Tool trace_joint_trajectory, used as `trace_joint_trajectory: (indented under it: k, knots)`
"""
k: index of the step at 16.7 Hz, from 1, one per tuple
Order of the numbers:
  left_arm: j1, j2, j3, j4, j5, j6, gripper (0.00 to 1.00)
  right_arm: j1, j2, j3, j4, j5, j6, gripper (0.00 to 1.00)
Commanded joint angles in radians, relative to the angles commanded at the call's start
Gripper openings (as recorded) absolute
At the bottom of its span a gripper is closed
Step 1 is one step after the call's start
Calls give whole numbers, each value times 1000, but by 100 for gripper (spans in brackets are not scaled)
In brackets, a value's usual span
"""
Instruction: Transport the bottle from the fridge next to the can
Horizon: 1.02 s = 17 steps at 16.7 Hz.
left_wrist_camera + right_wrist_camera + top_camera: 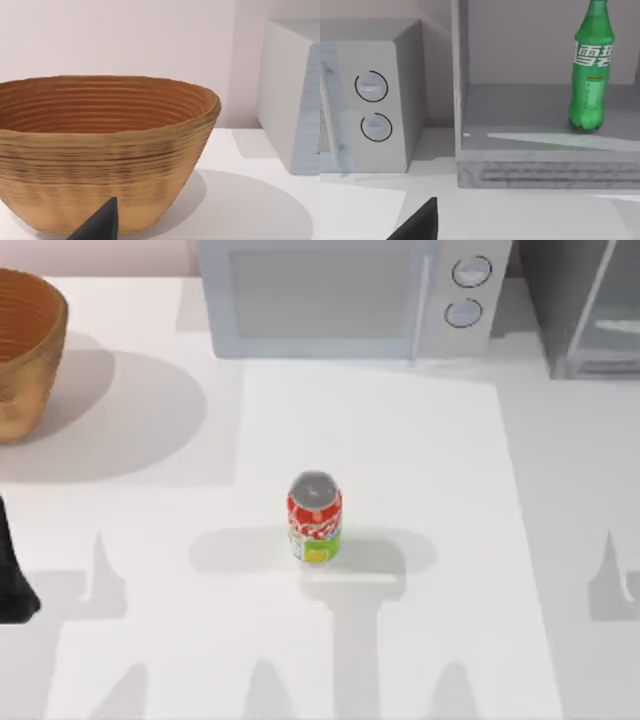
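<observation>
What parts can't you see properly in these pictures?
- Fridge: top view, cut off by the edge.
- Bottle: right wrist view, cap cut off by the edge.
- Basket: top view, cut off by the left edge.
- Left arm: top view, mostly past the left edge.

The can looks like painted metal with a glossy red wall and a bare silver top. The bottle is smooth, translucent green plastic with a light sheen and a pale label band. The fridge has a matt grey floor and frame, with a smooth, glassy pale door. The microwave has a plain white casing, probably painted metal or plastic, and two glossy round knobs. The basket looks like coiled woven fibre, ridged and rough, matt tan. The tabletop is smooth, matt white. A matt black claw tip looks like plastic.
</observation>
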Motion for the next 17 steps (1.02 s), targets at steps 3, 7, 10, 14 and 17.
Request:
trace_joint_trajectory:
  k: [3, 7, 10, 14, 17]
  knots:
    - [0, 0, 0, 0, 0, 0, 100, -2, 10, 8, 9, -1, 0, 100]
    - [0, 0, 0, 0, 0, 0, 100, -30, 157, 113, 115, -18, -1, 100]
    - [0, 0, 0, 0, 0, 0, 100, -60, 378, 238, 244, -46, -1, 100]
    - [0, 0, 0, 0, 0, 0, 100, -108, 798, 434, 446, -95, 1, 100]
    - [0, 0, 0, 0, 0, 0, 100, -148, 1157, 589, 604, -133, 2, 100]
